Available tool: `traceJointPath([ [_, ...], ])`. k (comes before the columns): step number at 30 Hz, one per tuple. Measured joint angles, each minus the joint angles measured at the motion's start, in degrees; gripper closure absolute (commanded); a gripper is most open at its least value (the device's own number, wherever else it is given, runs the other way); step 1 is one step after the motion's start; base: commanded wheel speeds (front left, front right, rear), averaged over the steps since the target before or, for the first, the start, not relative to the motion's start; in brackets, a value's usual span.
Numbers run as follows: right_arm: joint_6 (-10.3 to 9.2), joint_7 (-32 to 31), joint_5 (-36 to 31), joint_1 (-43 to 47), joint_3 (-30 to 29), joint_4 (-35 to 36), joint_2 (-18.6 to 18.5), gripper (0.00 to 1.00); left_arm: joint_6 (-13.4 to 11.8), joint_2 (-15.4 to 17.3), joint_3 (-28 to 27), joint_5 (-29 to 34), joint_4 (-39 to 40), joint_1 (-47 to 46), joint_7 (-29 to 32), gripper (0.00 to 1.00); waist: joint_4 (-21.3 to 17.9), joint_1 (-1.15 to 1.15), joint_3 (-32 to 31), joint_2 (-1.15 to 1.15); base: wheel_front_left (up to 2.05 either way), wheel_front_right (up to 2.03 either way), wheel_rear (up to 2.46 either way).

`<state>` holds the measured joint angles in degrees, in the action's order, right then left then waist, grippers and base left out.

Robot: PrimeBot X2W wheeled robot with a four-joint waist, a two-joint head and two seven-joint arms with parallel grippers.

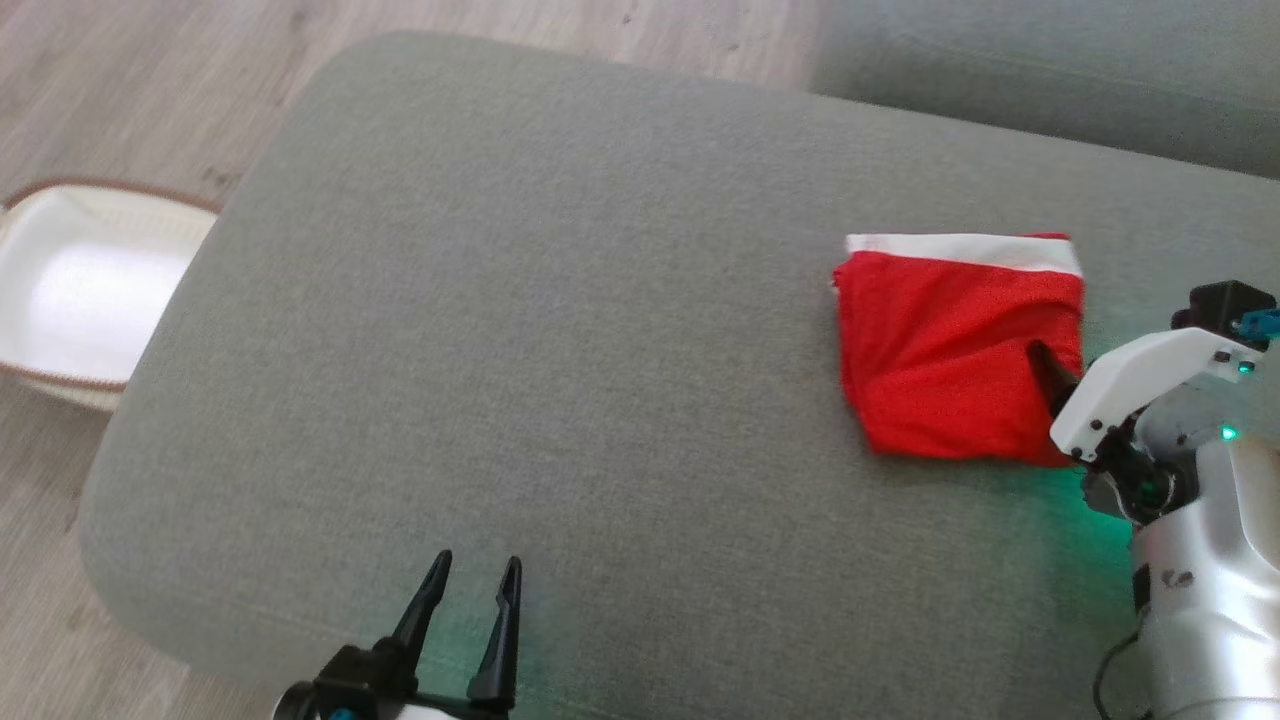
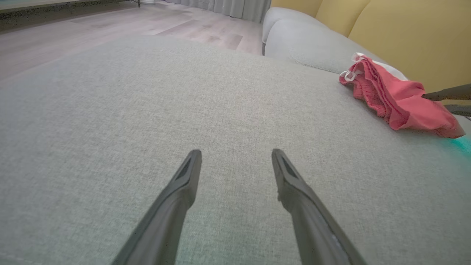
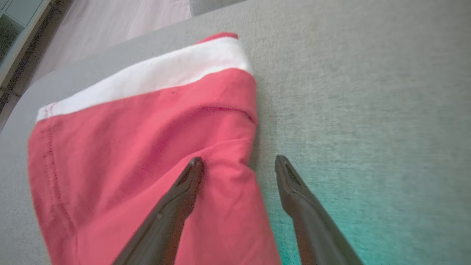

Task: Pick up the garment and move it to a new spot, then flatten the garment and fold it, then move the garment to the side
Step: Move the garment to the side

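The red garment [image 1: 950, 350] is lying folded in a soft, creased square with a smooth white band along its far edge, on the right side of the grey, coarse-woven cushion [image 1: 550, 350]. The right gripper [image 3: 237, 162] is standing spread, one finger over the cloth's edge and the other over bare cushion; the left gripper [image 1: 477, 560] is standing spread above the near edge, gripping nothing. On the wood floor to the left, a brown-rimmed basket [image 1: 90, 290] is showing its pale lining.
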<state>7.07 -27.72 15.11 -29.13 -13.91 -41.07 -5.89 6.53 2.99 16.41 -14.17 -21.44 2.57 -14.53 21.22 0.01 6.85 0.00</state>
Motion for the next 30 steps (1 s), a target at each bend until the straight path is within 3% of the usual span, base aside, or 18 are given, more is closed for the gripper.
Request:
traceJointPath([
  [2,0.00,-0.02,-1.05,-1.41,-1.53,-2.83,0.14,0.00,-0.07,0.00,0.20,-0.05,0.01,-0.03,0.00,0.00,0.86,0.00,0.94,0.00,0.00,0.00,0.00],
  [3,0.00,-0.02,-1.15,-2.08,-2.18,-3.92,0.30,0.09,-0.13,0.00,0.25,-0.05,0.01,-0.04,0.00,0.00,1.10,0.00,1.40,0.00,0.00,0.00,0.00],
  [4,0.00,0.13,-1.07,-2.80,-3.03,-4.36,0.62,1.00,-0.53,0.00,0.22,-0.07,0.03,-0.09,0.00,0.00,1.16,0.00,1.78,0.00,0.00,0.00,0.00],
  [11,0.00,2.87,-0.89,-5.64,-1.62,-5.09,1.05,1.00,-0.97,-0.01,-0.25,-0.55,0.57,-1.20,0.00,0.00,-3.52,0.00,2.34,0.00,0.00,0.00,0.00],
  [20,0.00,2.91,-4.72,-10.96,-5.14,1.44,-9.83,1.00,0.05,-0.01,0.60,2.16,0.93,-4.03,0.00,0.00,-13.14,0.00,3.68,0.00,0.00,0.00,0.00],
  [27,0.00,-0.55,-12.80,-11.40,-10.71,4.13,-13.13,1.00,0.55,0.30,1.16,2.56,0.97,-4.67,0.00,0.00,-15.67,0.00,6.00,0.00,0.00,0.00,0.00],
  [28,0.00,-0.52,-15.07,-11.10,-11.58,4.82,-13.21,0.67,0.55,0.42,1.14,2.56,0.96,-4.66,0.00,0.00,-15.83,0.00,6.24,0.00,0.00,0.00,0.00],
  [29,0.00,-0.15,-17.31,-10.91,-13.12,5.67,-13.18,0.13,0.55,0.62,1.13,2.56,0.96,-4.66,0.00,0.00,-15.90,0.00,6.41,0.00,0.00,0.00,0.00],
  [30,0.00,0.91,-19.86,-10.71,-14.84,6.57,-13.16,0.00,0.55,0.82,1.10,2.56,0.92,-4.65,0.00,0.00,-15.89,0.00,6.52,0.00,0.00,0.00,0.00],
])
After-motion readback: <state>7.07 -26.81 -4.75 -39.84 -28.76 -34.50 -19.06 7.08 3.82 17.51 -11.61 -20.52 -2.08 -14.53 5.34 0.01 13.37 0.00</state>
